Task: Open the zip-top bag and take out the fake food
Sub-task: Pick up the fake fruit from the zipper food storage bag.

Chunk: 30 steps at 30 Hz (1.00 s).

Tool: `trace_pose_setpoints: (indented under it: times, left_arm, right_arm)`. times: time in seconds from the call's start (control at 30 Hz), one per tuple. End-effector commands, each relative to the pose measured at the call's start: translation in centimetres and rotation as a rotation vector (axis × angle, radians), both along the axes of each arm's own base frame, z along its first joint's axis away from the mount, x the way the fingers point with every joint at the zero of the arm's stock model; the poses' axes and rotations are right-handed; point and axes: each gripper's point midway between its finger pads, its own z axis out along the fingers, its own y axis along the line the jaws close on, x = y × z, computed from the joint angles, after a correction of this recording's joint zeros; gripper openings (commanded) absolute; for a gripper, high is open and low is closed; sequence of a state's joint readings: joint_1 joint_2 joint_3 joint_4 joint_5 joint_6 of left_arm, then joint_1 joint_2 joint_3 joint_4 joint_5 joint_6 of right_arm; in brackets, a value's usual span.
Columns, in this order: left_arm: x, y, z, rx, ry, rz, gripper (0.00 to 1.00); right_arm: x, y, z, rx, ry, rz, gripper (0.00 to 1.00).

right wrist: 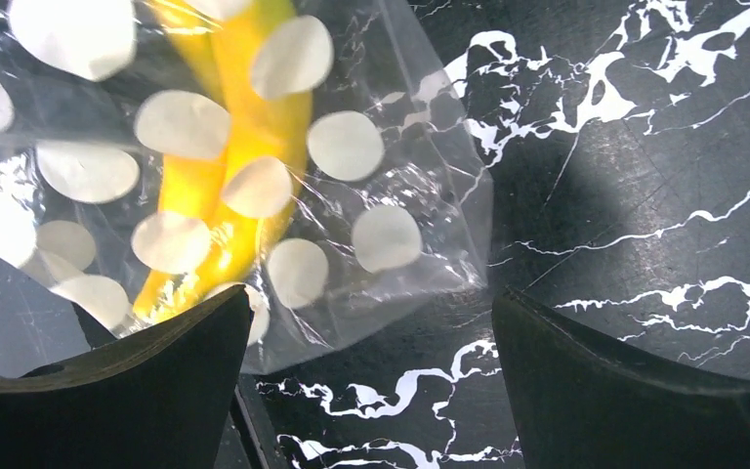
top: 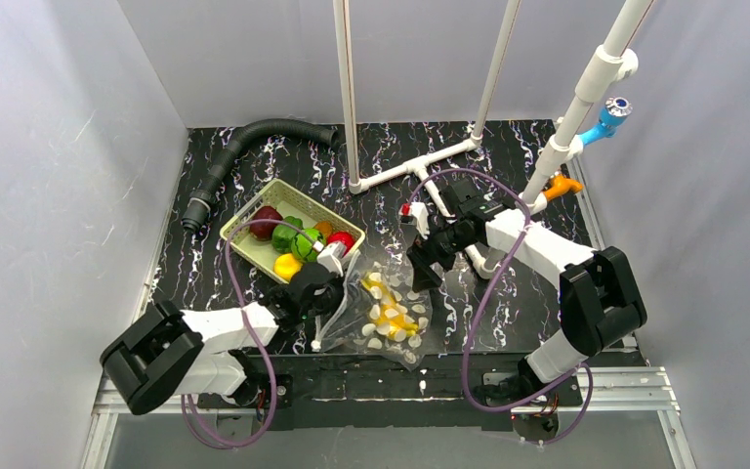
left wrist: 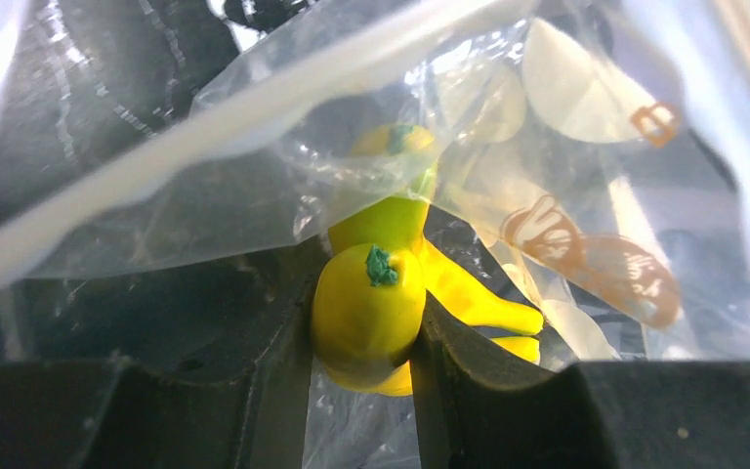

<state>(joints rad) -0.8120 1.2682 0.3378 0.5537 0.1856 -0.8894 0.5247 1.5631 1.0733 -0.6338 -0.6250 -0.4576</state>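
Observation:
The zip-top bag point(top: 393, 315), clear with off-white dots, lies on the black marbled table in front of the arms. My left gripper point(top: 344, 295) reaches into its mouth and is shut on the green-tipped end of a yellow banana. Just behind that end, inside the bag point(left wrist: 254, 186), lies the rest of the banana point(left wrist: 477, 298). My right gripper point(top: 428, 268) hovers open over bare table at the bag's far right corner point(right wrist: 391, 244), with nothing between its fingers. In the right wrist view the banana point(right wrist: 244, 147) shows through the plastic. Other fake food point(top: 298, 239) sits in the basket.
The pale green basket point(top: 254, 256) stands to the left of the bag and holds dark red, green, orange, red and yellow pieces. A black corrugated hose point(top: 244, 147) curves at the back left. A white pipe frame point(top: 420, 164) and an orange clamp point(top: 562, 186) stand behind the right arm.

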Motion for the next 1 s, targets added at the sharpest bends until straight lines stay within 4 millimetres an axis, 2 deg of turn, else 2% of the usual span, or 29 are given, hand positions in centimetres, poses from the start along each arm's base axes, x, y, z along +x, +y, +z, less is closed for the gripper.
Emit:
trace_pose_setpoints:
  times: [0.0,0.2,0.4,0.5,0.57,0.67,0.77,0.83,0.9,0.97]
  left_arm:
    - [0.4,1.4,0.6,0.000,-0.091,0.049,0.00]
    - [0.8,2.6,1.7,-0.019,-0.170,0.096,0.00]
    - [1.0,2.6,3.0,-0.046,-0.216,0.098,0.00]
    - [1.1,2.5,3.3,-0.062,-0.223,0.097,0.00]
    - [1.0,2.4,3.4,-0.070,-0.224,0.093,0.00]
    - [0.9,2.2,3.7,-0.085,-0.231,0.084,0.00]
    - [0.7,2.2,3.9,-0.093,-0.239,0.075,0.00]
    - [0.6,2.2,3.9,-0.092,-0.240,0.068,0.00]
    - [0.3,2.4,3.7,-0.084,-0.232,0.059,0.00]
    - [-0.1,2.7,3.3,-0.067,-0.216,0.053,0.00]
  right_arm:
    - [0.9,0.4,0.9,0.019,-0.031,-0.038,0.98]
    - [0.7,0.8,0.1,0.021,0.015,-0.056,0.98]
    - [-1.7,2.9,-0.2,0.066,0.136,0.009,0.96]
    - [-2.5,3.6,-0.3,0.078,0.185,0.028,0.90]
    - [-2.7,3.8,-0.3,0.087,0.211,0.031,0.83]
    - [-2.7,4.0,-0.2,0.090,0.214,0.033,0.61]
    - [-2.1,3.8,-0.3,0.075,0.183,0.022,0.27]
    - [-1.6,3.4,-0.4,0.050,0.149,0.016,0.09]
    - [-1.0,2.8,-0.5,0.011,0.094,0.014,0.01]
    - [0.0,2.0,-0.7,-0.035,0.027,-0.006,0.01]
